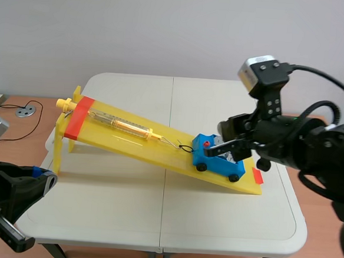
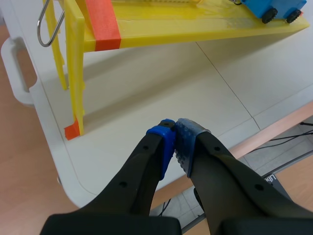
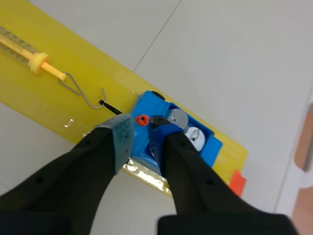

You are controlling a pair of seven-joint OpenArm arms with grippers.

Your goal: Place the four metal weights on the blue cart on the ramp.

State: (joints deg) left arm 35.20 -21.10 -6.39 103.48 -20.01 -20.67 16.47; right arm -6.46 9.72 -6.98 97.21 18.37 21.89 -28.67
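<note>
Black left end effector (image 2: 175,129) closed on nothing, over edge of white surface (image 2: 146,88). Ahead, yellow plastic ramp (image 2: 161,27) on thin legs, orange-red tape band (image 2: 102,22) across raised end. Blue wheeled cart (image 2: 271,7) at far end. Metal wire loop (image 2: 49,27) beside legs.

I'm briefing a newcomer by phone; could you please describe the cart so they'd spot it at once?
On the white table stands a long yellow ramp sloping down toward the robot's right side. At its low end, under the right gripper, sits the blue cart. It is the only wheeled thing on the ramp, with black wheels, linked by a wire hook to the yellow spring scale upslope.
</note>
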